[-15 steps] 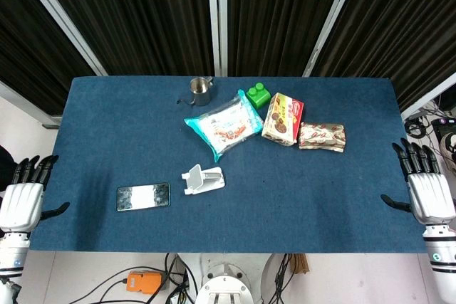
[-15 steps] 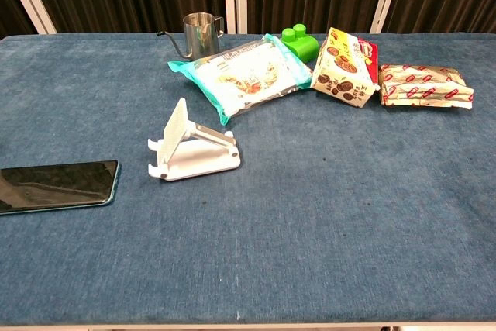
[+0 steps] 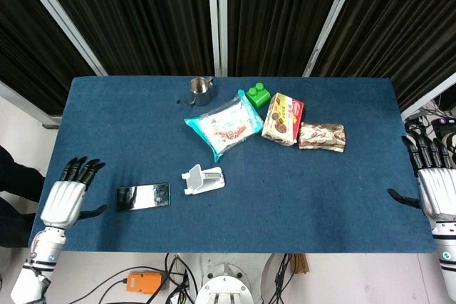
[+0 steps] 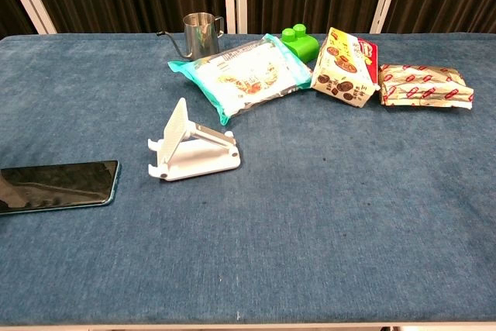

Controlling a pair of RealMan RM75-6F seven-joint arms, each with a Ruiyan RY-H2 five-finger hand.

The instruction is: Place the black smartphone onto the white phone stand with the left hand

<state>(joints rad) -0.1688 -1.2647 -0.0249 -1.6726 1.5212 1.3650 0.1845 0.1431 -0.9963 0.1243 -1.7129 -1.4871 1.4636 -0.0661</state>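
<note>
A: Item one, phone (image 3: 143, 196). Location?

B: Flat on the table (image 3: 107, 126), screen up, near the front-left edge. Just beside it on its right, not touching, stands the stand (image 3: 202, 179). The chest view shows the same gap between them.

A: Task status?

B: Nothing done, as I judge it. Phone not lifted, stand cradle bare. All steps remain: reach, grasp, lift, carry right, set down on the stand.

A: Item two, left hand (image 3: 66, 198). Condition?

B: Holds nothing; fingers (image 3: 83, 169) spread and extended, thumb out toward the phone. It sits over the table's left front corner, seen in the head view only.

A: Phone relative to those fingers?

B: To their right, apart from them. The thumb tip points toward the phone's near end but a strip of blue cloth shows between. No contact.

A: Item three, right hand (image 3: 436, 190)?

B: At the table's right edge, well away from everything. Fingers straight and apart, nothing held.

A: Other stock?

B: At the back: metal pitcher (image 3: 201, 90), green block (image 3: 258, 95), wipes pack (image 3: 224, 125), biscuit box (image 3: 283, 118), snack packet (image 3: 322, 136). All well clear of the phone-to-stand path.
</note>
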